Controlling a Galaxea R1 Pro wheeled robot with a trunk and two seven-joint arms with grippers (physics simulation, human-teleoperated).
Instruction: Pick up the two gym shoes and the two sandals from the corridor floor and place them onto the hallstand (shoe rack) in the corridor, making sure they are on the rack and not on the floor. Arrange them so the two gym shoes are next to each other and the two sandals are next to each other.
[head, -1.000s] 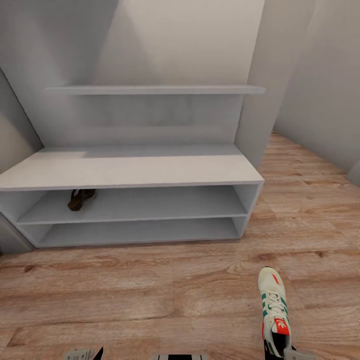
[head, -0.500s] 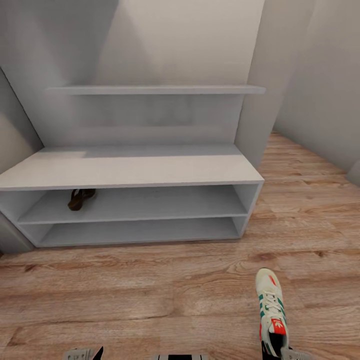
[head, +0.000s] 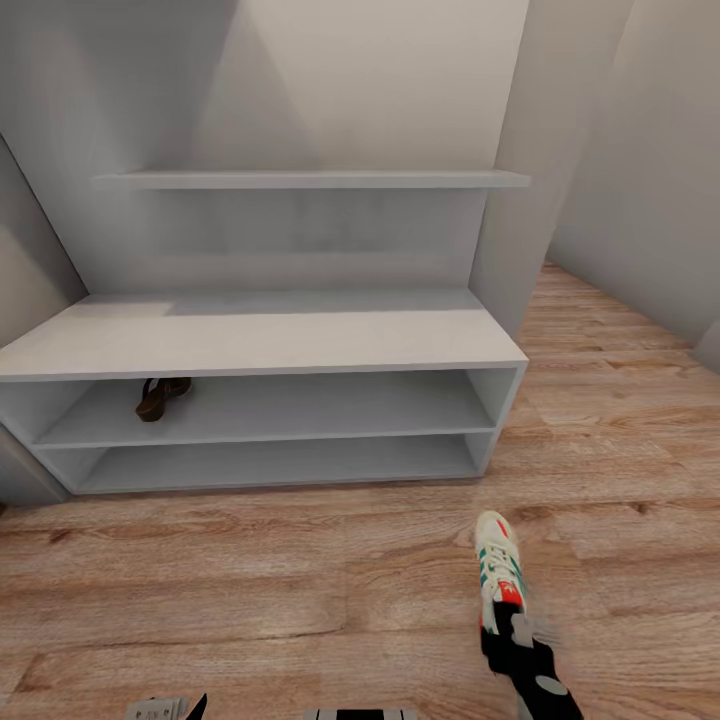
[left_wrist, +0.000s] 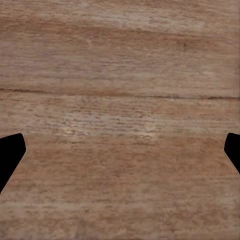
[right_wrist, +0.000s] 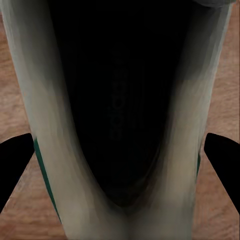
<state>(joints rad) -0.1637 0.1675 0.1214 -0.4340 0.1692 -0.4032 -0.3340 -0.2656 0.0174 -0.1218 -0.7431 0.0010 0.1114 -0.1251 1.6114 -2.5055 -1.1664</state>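
We hold one gym shoe (head: 497, 570) by its heel in our right pincer (head: 513, 632), clamped on it above the corridor floor (head: 250, 580), toe toward the hallstand's (head: 260, 345) right end, while our left pincer (left_wrist: 120, 150) hangs apart over bare planks. A sandal (head: 160, 397) lies near the upper slot's left end. We should keep the sneaker level and clear of the bench edge, saving room beside it for its mate.

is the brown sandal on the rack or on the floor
On the rack. The sandal lies in the upper shelf slot of the hallstand, near its left end, above the wood floor.
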